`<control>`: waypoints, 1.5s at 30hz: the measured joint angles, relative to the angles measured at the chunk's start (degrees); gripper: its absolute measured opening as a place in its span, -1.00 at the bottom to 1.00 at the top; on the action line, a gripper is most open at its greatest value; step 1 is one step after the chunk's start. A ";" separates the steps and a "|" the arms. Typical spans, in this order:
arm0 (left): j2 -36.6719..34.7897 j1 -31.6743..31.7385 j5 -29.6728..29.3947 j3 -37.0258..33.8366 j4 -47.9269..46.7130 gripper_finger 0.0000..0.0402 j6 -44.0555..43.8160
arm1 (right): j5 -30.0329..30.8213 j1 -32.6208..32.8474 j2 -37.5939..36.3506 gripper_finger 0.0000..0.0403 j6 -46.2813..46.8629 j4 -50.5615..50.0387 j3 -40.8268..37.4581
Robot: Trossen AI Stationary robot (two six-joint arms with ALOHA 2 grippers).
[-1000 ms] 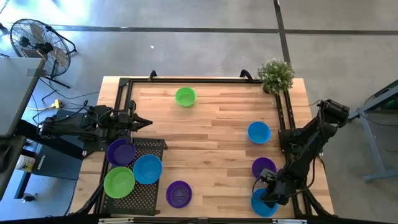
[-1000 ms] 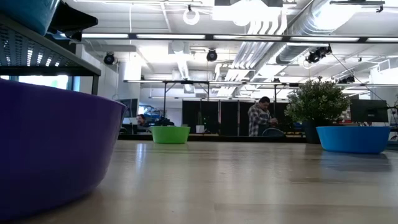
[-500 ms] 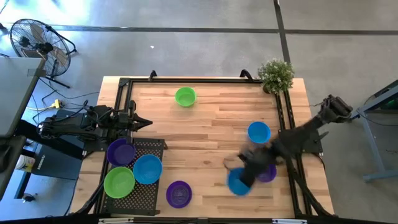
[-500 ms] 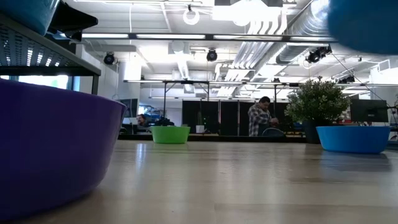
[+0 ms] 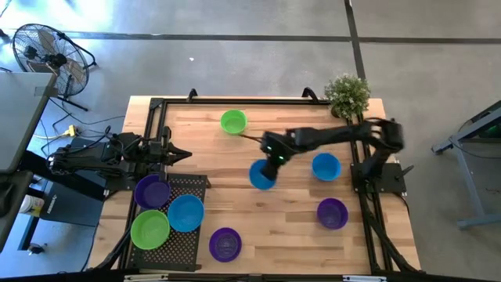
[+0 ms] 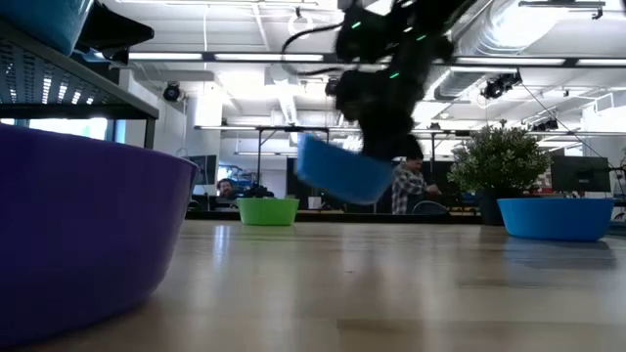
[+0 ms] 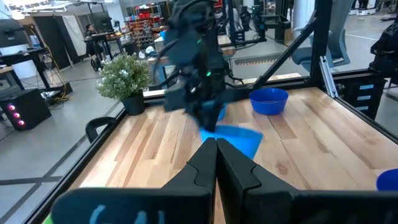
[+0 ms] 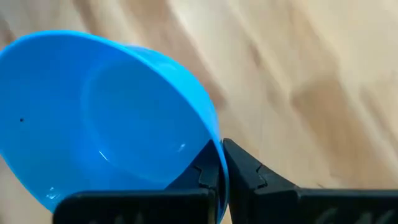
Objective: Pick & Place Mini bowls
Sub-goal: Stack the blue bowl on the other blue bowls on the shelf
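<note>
My right gripper (image 5: 268, 165) reaches out over the middle of the table, shut on a blue mini bowl (image 5: 261, 175) that hangs clear of the wood (image 6: 342, 171). More mini bowls stand on their bases on the table: green (image 5: 233, 121) at the far side, blue (image 5: 326, 166) and purple (image 5: 332, 212) at the right, purple (image 5: 225, 244) near the front. My left gripper (image 5: 185, 154) waits shut at the table's left edge, its fingers level (image 7: 216, 152). My right gripper has the blue bowl by its rim (image 8: 215, 142), one finger inside the bowl and one outside. The fingers slant down from the table's right side. The bowl is lifted clear of the table and tilted, hanging below the fingers (image 6: 344, 176).
A black perforated rack (image 5: 182, 244) at the near left holds a purple (image 5: 152, 191), a blue (image 5: 185, 212) and a green bowl (image 5: 149, 228). A small potted plant (image 5: 347, 94) stands at the far right corner. A black frame (image 5: 156, 117) runs along the table's edges.
My right gripper has swung from the table's near right corner toward the left and far edges, out over the middle, rising a little and rolling as it went. The blue bowl has gone with it, lifted clear of the table and now tilted.
</note>
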 joint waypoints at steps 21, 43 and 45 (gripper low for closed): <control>0.00 0.00 -0.02 0.00 -0.23 -1.00 -0.04 | -0.51 -3.54 16.77 -0.97 -10.47 1.43 16.77; 7.05 0.00 -0.04 0.02 1.18 -1.00 -1.75 | 1.00 -2.04 15.79 -0.50 -18.76 2.88 16.68; 8.29 0.00 -0.16 0.02 2.47 -1.00 -2.76 | 2.21 -1.31 14.73 -0.54 -21.75 2.50 16.68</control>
